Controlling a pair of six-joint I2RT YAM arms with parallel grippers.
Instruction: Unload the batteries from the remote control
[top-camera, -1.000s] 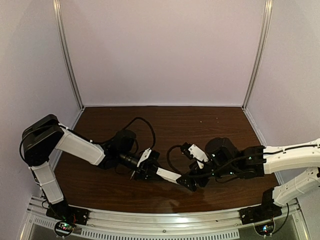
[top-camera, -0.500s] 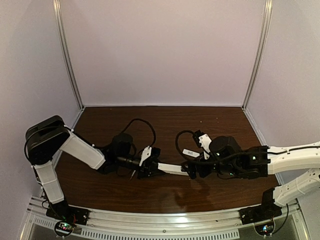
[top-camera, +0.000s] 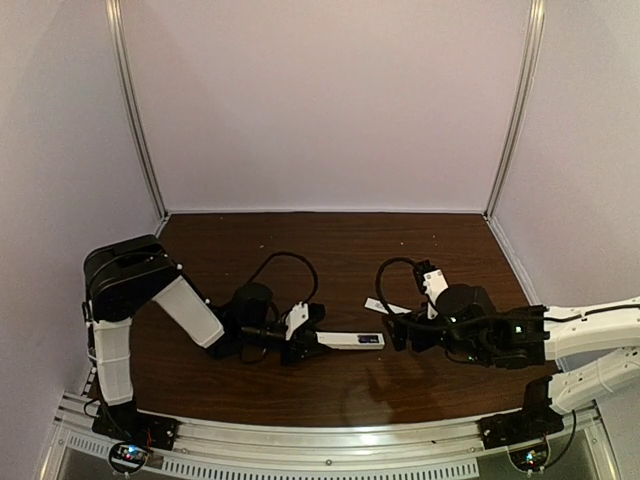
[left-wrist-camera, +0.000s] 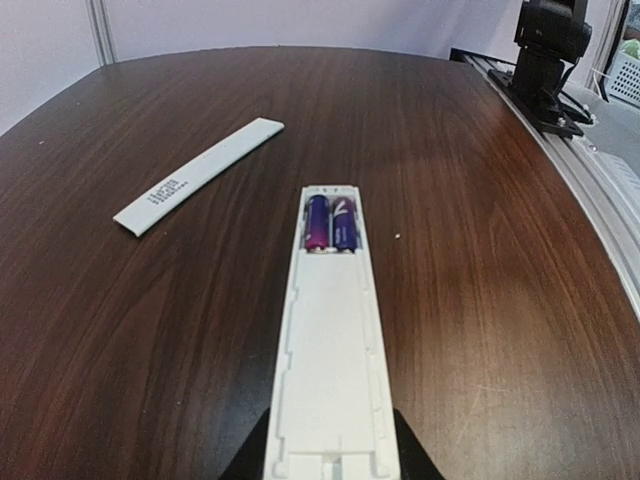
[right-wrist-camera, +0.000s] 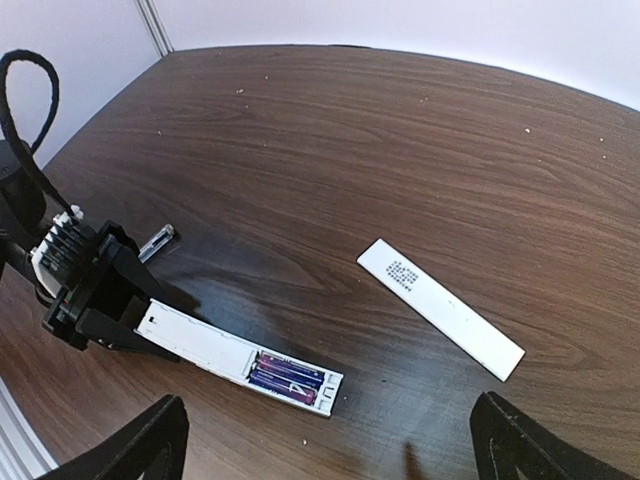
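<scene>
1. Table (top-camera: 330, 250): dark wood-grain top inside pale walls, with both arms reaching in from the near edge.
2. Remote control (top-camera: 345, 340): slim white bar near the middle of the table, lying left to right in the top view. One end sits in the left gripper and the other points toward the right arm. Its back faces up and is uncovered. Whether the free end rests on the wood or sits just above it cannot be told.
3. Batteries (left-wrist-camera: 331, 222): two small purple-blue cells, side by side in the open compartment at the remote's free end. Both are seated.
4. Back cover (right-wrist-camera: 440, 308): thin white strip with small grey print near one end. It lies flat on the table, apart from the remote, on the side toward the back wall.
5. Left gripper (top-camera: 305, 340): jaws clenched on the remote's end opposite the batteries, one black finger on each long edge.
6. Right gripper (top-camera: 393, 332): jaws released and spread wide, with nothing between the fingers (right-wrist-camera: 140, 445). It sits near the battery end of the remote without touching it.
7. Small silver-tipped object (right-wrist-camera: 160, 241): on the table just beside the left gripper, too small to identify.
</scene>
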